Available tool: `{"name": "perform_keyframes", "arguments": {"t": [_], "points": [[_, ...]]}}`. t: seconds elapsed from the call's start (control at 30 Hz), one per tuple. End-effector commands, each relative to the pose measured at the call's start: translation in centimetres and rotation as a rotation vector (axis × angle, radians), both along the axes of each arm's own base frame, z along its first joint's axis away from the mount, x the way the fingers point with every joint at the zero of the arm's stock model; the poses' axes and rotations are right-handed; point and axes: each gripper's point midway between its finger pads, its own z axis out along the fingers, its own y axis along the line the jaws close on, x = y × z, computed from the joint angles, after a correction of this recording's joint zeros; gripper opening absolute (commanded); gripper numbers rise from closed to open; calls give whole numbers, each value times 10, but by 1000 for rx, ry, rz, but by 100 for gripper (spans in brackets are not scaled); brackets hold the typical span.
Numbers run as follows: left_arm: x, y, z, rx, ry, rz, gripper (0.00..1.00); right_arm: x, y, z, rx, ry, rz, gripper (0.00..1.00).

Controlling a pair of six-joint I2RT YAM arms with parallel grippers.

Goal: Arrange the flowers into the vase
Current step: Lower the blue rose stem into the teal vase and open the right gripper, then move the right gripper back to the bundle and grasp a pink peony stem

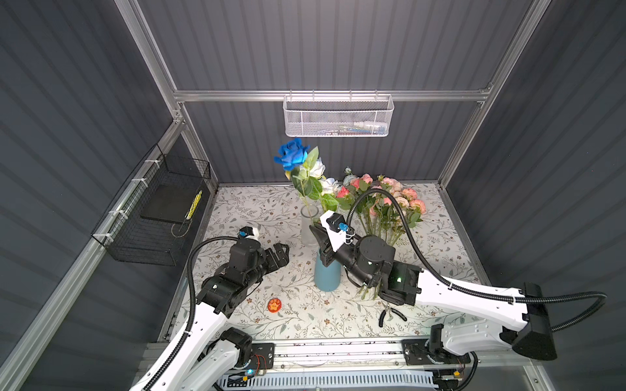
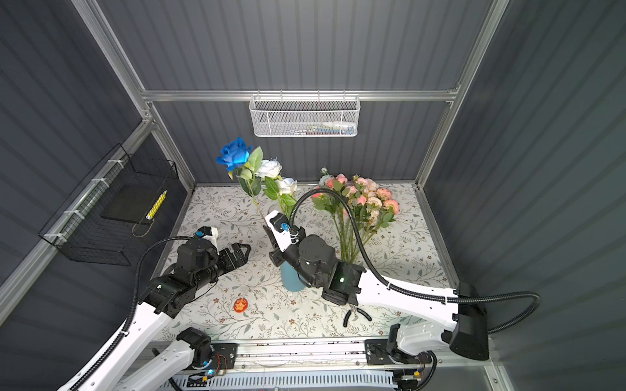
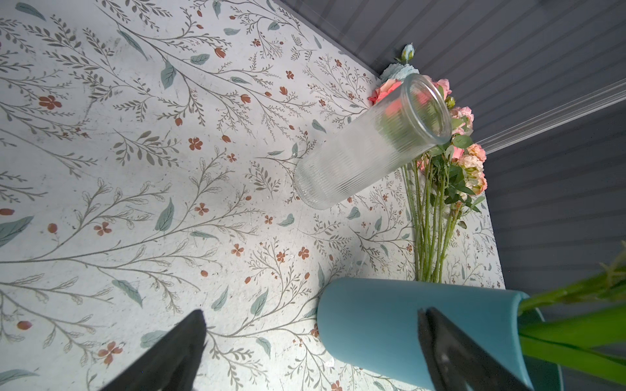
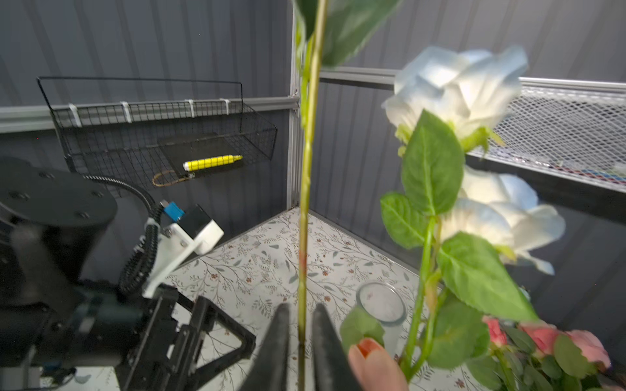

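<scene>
Overhead, in both top views, a matte teal vase (image 1: 327, 276) (image 2: 290, 279) stands upright in the middle of the floral-patterned tabletop (image 1: 257, 210). A deep blue rose (image 1: 291, 154) and two white roses (image 2: 269, 167) rise from it on long, leafy green stems. The right end effector (image 1: 318, 237) sits just above the vase mouth. Its arm reaches in high from the right with the hand held level. The left end effector (image 1: 283, 252) lies low to the left of the vase and apart from it, jaws spread wide. The other flowers, a bunch of pink and peach blooms (image 1: 389, 199), lie flat at the back right. A clear glass vase (image 1: 309, 223) stands just behind the teal one. Black-handled pliers (image 1: 391, 315) and a round red badge (image 1: 274, 304) lie near the front edge.

The left wrist view adds the glass vase's fine ribbing and smooth open rim. It also shows green stems (image 3: 576, 338) leaving the teal vase's mouth. That end effector's two black fingers (image 3: 183, 345) frame the view, far apart.

Only the right wrist view shows the grip. The tapered black fingers (image 4: 281, 338) flank the blue rose's stem (image 4: 306, 169) and are narrowly parted. A sliver of tabletop shows on either side, so the stem is not pinched. The view also looks down into the glass vase's round mouth, and a black wire basket (image 4: 162, 135) hangs on the wall behind.
</scene>
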Motion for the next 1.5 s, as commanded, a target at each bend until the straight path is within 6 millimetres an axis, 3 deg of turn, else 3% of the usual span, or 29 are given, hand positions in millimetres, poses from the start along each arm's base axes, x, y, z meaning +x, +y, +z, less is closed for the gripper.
{"name": "perform_keyframes", "arguments": {"t": [0.0, 0.1, 0.2, 0.23, 0.33, 0.43, 0.6, 0.63, 0.7, 0.83, 1.03, 1.3, 1.47], "points": [[-2, -3, 3, -9, -3, -16, 100, -4, -20, 19, 109, 19, -35, 49], [-1, -3, 3, -11, -1, -16, 100, -9, -31, 15, 122, 45, -37, 66], [-1, -3, 2, -7, 0, -14, 100, -16, -39, 9, 142, 81, -26, 74], [-1, -3, 1, -5, 3, -14, 100, -20, -50, 17, 177, 83, -26, 75], [-1, -2, -3, 0, 10, -10, 100, -21, -73, 11, 224, 118, -71, 76], [-1, -2, -6, 1, 15, -9, 100, -14, -108, -4, 255, 173, -205, 74], [-1, -2, -8, 2, 15, -9, 100, 3, -168, -51, 243, 294, -421, 72], [-1, -2, -8, 2, 16, -11, 100, 10, -185, -65, 196, 303, -480, 72], [-1, -2, -10, 5, 20, -11, 100, 22, -203, -100, 293, 496, -519, 69], [-1, -3, -13, 3, 27, -12, 100, 46, -236, -166, 316, 734, -635, 63], [-2, -3, -19, 6, 40, -13, 100, 89, -246, -236, 208, 988, -687, 57], [-3, -3, -23, 9, 48, -16, 100, 171, -262, -270, 101, 1079, -769, 48], [-3, -2, -23, 19, 44, -14, 100, 207, -270, -286, 9, 1094, -834, 41]]}}
